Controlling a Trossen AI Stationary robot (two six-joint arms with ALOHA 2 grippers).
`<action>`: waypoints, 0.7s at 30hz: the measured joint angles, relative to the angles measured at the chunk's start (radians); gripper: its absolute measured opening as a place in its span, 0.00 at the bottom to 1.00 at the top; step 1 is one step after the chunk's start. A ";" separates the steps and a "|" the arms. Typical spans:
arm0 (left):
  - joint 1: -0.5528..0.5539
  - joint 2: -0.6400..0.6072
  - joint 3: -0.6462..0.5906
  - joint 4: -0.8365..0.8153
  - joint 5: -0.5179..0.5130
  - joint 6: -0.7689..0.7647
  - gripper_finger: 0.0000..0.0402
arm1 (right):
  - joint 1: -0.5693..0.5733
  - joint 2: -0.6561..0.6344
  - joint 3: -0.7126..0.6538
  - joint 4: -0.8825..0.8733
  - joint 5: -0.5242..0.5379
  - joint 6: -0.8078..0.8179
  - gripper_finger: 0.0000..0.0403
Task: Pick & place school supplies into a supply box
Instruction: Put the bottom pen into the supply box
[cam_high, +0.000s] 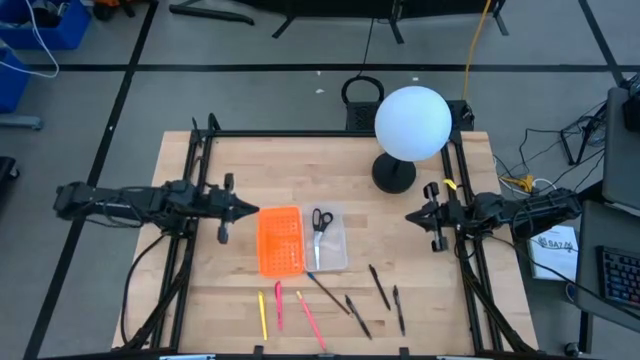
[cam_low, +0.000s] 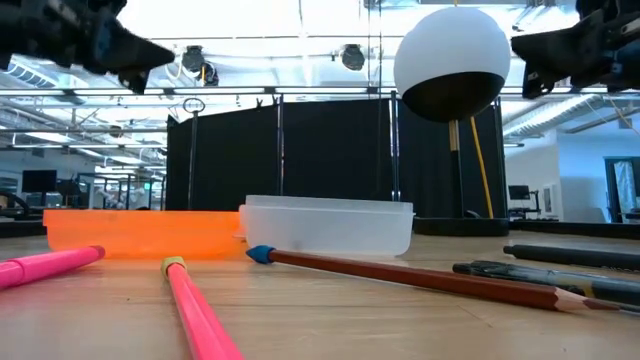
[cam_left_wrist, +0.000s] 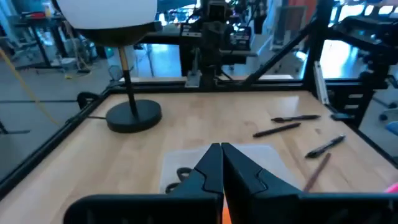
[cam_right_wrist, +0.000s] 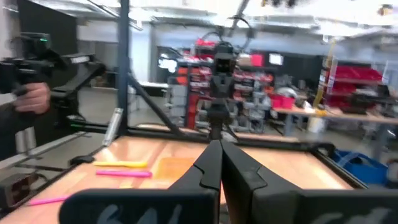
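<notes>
Empty and pinched shut, the left end effector (cam_high: 252, 211) hovers beside the orange perforated panel (cam_high: 279, 241); thin yellow and pink pens (cam_high: 280, 305) lie lengthwise nearer the table's (cam_high: 420, 310) front edge.

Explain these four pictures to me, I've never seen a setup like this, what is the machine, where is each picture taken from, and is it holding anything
It is a robot with two dark arms at a wooden table, each ending in a two-finger gripper. One picture looks straight down, one looks level across the table top, and two come from cameras on the wrists.

From above, the left gripper hangs beside the orange panel; the right gripper waits at the other side. Both are shut and hold nothing.

The clear tray next to the panel already has the scissors in it. Near the front edge lie a yellow pencil, pink pens and dark pens, all still outside the tray. The white globe lamp stands at the back.
</notes>
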 joint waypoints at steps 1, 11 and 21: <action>0.009 -0.012 -0.017 0.008 0.023 0.008 0.01 | 0.000 0.003 0.000 -0.004 0.005 0.017 0.00; 0.023 -0.041 -0.223 0.274 0.040 0.148 0.01 | 0.000 0.049 0.000 -0.039 0.021 0.062 0.00; 0.023 -0.042 -0.233 0.378 -0.111 0.134 0.11 | 0.054 0.260 0.115 -0.017 0.126 0.186 0.00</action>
